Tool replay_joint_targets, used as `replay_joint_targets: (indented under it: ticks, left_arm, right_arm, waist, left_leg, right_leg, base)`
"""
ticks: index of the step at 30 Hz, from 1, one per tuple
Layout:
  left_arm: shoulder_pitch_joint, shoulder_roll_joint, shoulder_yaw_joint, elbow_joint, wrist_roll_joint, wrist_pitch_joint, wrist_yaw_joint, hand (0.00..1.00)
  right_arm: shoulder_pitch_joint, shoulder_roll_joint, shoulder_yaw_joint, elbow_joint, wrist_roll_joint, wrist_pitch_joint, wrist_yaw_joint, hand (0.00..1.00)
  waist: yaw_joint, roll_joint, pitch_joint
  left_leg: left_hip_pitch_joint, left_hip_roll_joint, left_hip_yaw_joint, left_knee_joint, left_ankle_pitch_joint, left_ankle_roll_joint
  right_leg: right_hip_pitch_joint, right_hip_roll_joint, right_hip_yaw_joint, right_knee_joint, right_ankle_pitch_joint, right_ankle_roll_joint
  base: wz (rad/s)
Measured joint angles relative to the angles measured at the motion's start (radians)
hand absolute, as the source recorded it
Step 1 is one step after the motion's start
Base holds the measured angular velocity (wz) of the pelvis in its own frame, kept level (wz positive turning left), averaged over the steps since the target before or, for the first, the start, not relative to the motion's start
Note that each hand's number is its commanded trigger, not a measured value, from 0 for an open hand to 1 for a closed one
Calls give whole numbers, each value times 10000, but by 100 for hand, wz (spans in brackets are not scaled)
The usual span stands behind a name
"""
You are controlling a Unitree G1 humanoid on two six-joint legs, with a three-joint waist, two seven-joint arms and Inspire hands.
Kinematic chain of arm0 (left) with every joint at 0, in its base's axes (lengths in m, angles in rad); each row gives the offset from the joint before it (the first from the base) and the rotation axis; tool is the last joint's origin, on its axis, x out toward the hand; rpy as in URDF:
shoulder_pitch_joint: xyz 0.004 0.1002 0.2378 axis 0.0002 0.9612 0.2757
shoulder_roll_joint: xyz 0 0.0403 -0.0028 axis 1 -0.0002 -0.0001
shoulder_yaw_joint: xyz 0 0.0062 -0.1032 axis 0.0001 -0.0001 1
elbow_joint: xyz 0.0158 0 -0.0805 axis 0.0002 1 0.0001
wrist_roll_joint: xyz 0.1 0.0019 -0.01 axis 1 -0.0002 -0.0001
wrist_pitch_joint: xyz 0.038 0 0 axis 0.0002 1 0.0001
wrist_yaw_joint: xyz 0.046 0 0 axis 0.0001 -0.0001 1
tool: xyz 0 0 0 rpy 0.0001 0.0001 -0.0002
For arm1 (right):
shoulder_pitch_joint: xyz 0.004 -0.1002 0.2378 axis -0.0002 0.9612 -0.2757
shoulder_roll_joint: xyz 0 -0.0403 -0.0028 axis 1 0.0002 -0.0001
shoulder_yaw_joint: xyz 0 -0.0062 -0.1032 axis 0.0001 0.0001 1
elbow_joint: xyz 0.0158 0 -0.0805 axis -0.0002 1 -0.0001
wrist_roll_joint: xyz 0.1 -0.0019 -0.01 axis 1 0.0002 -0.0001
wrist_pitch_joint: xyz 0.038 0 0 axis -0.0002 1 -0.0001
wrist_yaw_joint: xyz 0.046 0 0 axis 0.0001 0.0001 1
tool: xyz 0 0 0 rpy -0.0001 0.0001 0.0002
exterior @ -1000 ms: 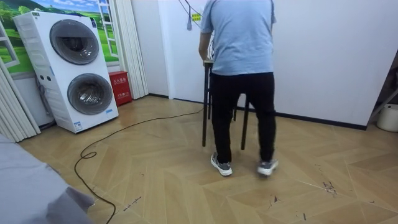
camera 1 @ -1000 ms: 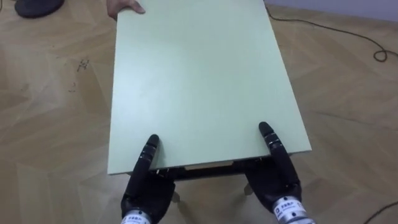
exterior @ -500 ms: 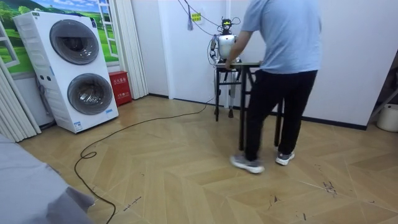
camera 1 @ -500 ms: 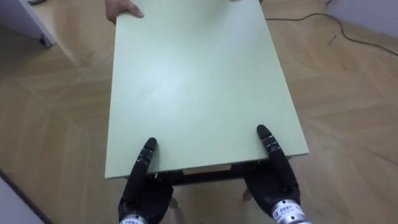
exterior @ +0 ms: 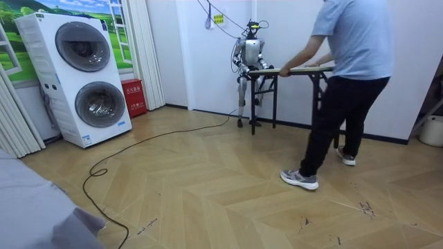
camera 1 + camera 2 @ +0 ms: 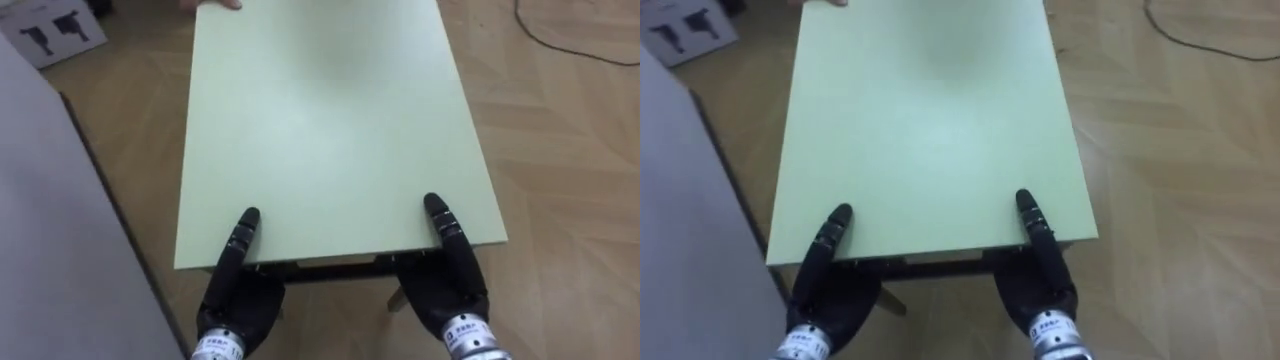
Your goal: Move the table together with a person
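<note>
1. Table (image 6: 330, 130): pale green rectangular top. In the eye views it runs from lower centre up to the top edge. In the room view you find it at upper centre-right (image 5: 297, 70), held level between the robot and a person, close to the white wall.

2. Left hand (image 6: 236, 300): at the lower left, on the table's near edge. The thumb lies flat on the top and the rest goes under the edge (you cannot tell whether it is clamped there).

3. Right hand (image 6: 452, 285): at the lower right of the same edge, in the same pose. Its grip cannot be told either.

4. Person (image 5: 348, 76): at the room view's right end of the table, arms out to it, legs in a wide stride. A person's hand (image 6: 213, 3) touches the far left corner at the top of the eye view.

5. Pale grey surface (image 6: 55, 220): runs down the left side of the eye views with a dark border. It lies just beside the table's left edge, so count it as your nearest obstruction.

6. White box (image 6: 48, 28): upper left corner, on the wooden floor (image 6: 560, 150), apart from the table.

7. Stacked washing machines (image 5: 86, 76): upper left of the room view, with a red box (image 5: 133, 97) beside them, both well apart from the table.
</note>
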Motion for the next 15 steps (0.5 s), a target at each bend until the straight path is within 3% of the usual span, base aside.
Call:
replay_joint_targets:
  ticks: [2,4,8,11,13,15]
  left_arm:
    - [-13,-96,-6,-9,26,0,-1,100]
    - [-15,-90,26,-9,115,-15,-5,100]
    - [29,-476,250,10,586,-4,-6,100]
    - [81,-575,381,19,716,93,-6,100]
    - [82,-497,295,79,700,91,-6,100]
    - [81,-445,274,168,685,90,-2,100]
  right_arm:
    - [-4,-21,-56,-69,4,17,-74,100]
    - [9,-34,-2,-67,97,17,-80,100]
    - [8,38,-21,-69,104,23,-80,100]
    - [39,103,-40,-26,95,87,-81,100]
    - [151,166,-37,-24,54,141,-82,100]
    - [273,165,-49,-25,51,143,-82,100]
  waist:
    - [114,23,-9]
    - [492,45,-9]
    - [703,44,-11]
    - [823,62,-2]
    - [658,64,-3]
    - [437,25,-13]
  left_leg:
    - [5,-274,-164,-247,152,134]
    - [63,-387,-294,-279,188,208]
    - [132,-602,-416,-382,208,340]
    - [257,-735,-815,-436,193,407]
    - [294,-824,-1606,-475,217,369]
    - [347,-998,-2154,-442,243,329]
  right_leg:
    - [-48,-158,77,86,-48,77]
    - [-69,-285,160,365,-52,84]
    - [-61,-495,221,752,-133,221]
    - [-470,-768,391,2046,-208,359]
    - [-1137,-598,1628,2031,-433,324]
    - [-1491,-588,2095,1098,-262,307]
  base:
    - [39]
    - [25]
    - [32]
    - [30]
    - [66]
    - [101]
